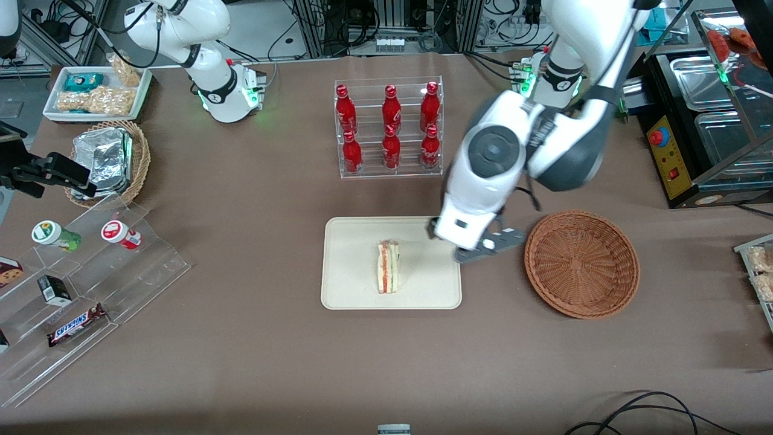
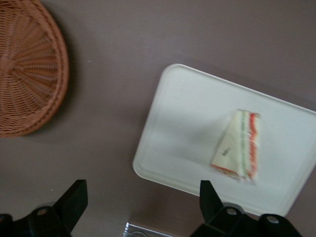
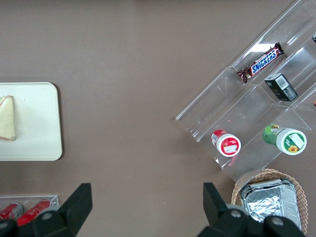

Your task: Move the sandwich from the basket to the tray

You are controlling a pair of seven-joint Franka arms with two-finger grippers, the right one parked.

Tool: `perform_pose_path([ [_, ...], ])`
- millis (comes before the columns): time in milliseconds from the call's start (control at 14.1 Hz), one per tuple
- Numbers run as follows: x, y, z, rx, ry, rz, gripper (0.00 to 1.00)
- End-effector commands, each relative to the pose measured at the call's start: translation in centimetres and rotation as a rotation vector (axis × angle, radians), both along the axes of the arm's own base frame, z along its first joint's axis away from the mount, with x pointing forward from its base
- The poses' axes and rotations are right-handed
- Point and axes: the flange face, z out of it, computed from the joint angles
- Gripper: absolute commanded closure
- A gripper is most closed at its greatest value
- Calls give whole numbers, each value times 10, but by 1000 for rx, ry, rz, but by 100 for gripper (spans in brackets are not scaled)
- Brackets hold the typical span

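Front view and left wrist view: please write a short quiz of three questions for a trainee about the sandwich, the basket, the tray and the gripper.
1. True or false: the sandwich lies on the tray.
2. What is inside the basket?
A. a sandwich
B. foil packets
C. nothing that can be seen
3. Fill in the word: the fingers of the gripper are ____, with nothing between them.

Key
1. True. It rests near the tray's middle.
2. C. Only bare wicker shows.
3. Open. The gripper hangs above the table, between the tray's edge and the basket.
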Motion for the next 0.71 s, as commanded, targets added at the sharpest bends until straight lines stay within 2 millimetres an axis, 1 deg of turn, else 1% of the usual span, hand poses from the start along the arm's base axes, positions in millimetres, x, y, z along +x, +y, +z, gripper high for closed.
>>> perform_pose_path([
  [0,-11,50,-5,33,32,-13,0],
  [71,-9,73,-3,35,40,-25,0],
  [141,-7,101,1,35,47,-35,0],
  [212,-9,121,7,33,49,-58,0],
  [495,-31,207,30,25,63,-160,0],
  [636,-44,234,51,22,81,-213,0],
])
